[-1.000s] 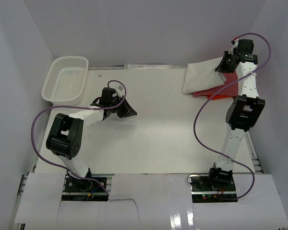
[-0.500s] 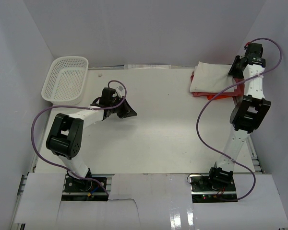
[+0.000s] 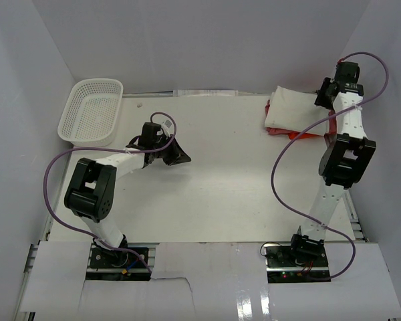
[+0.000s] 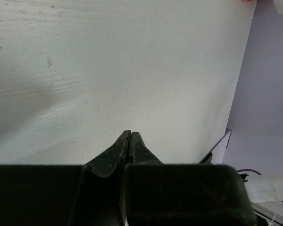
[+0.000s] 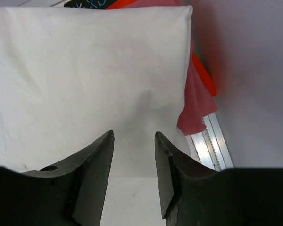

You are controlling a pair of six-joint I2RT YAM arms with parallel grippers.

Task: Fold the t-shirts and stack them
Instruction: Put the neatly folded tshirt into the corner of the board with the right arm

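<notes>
A second ago the right gripper [image 3: 321, 99] held the cream-white shirt [image 3: 293, 109] up in the air, slanting over the red shirt [image 3: 306, 133]. Now the cream-white shirt lies flat and folded on top of the red one, at the far right corner of the table [image 3: 220, 194]. The gripper has let go. It has pulled back a little toward the right wall.

In the right wrist view its two fingers [image 5: 96, 162] stand apart, with nothing between them. The cream-white shirt [image 5: 94, 70] lies just past the tips. The red shirt [image 5: 196, 109] sticks out from under it on the right side. A bright orange-red edge shows there too.

The left arm has not moved at all. The left gripper [image 3: 181, 158] hangs low over the left half of the table, well apart from both shirts. In its own view the fingers [image 4: 114, 153] press together with nothing in them, and only bare table [image 4: 108, 70] lies below.

At the very top of the right wrist view there is a dark patch [image 5: 85, 3] with bluish marks. It is cut off, so it cannot be read.

A white mesh basket [image 3: 74, 107] sits at the far left corner. A metal rail [image 5: 213, 146] runs along the table edge beside the red shirt. Purple cables [image 3: 279, 170] loop off each arm.
</notes>
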